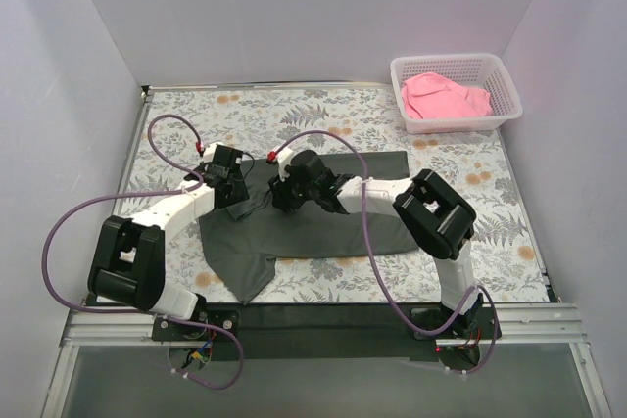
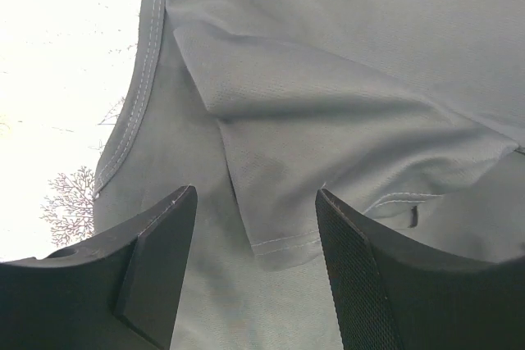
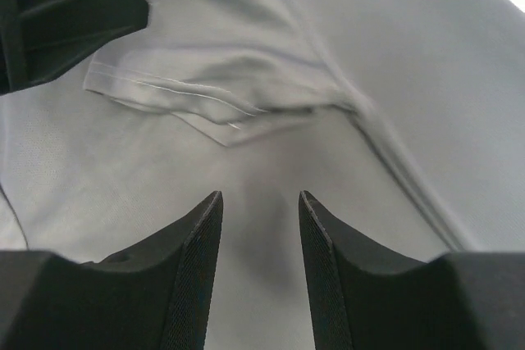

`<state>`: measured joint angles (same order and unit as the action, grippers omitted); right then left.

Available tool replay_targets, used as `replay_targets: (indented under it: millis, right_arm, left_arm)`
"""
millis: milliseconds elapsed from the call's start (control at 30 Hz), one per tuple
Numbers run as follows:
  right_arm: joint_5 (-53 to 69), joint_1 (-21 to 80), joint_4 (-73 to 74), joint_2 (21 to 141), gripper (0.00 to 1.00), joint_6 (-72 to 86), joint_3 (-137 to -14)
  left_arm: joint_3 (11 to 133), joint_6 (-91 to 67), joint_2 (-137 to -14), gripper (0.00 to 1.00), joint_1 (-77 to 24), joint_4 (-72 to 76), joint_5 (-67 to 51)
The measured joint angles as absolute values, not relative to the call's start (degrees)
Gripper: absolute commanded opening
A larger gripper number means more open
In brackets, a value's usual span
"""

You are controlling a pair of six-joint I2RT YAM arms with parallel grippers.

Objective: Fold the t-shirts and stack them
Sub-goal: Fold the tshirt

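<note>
A fern-print table carried a white basket at its far right corner. The grey shirt lay mid-table, creased, partly hidden by both arms; the pink shirt sat bunched in the basket. Left gripper gaped wide, right gripper narrower, both empty over grey cloth

This looks like a robotics lab booth. Plain white walls close in a floral-clothed table on three sides. A left arm and a right arm are bolted to a metal rail at its near edge (purple cables loop loose).
</note>
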<state>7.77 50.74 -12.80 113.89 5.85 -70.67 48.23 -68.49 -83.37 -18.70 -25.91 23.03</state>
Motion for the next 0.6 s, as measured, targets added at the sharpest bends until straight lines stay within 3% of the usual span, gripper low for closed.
replay_targets:
  millis: [600]
  right_arm:
    - [-2.0,55.0,-15.2,119.9,0.43,1.5,-76.4]
  left_arm:
    - [54.2,-71.2,-93.7,0.51,-13.2,-25.7,16.8]
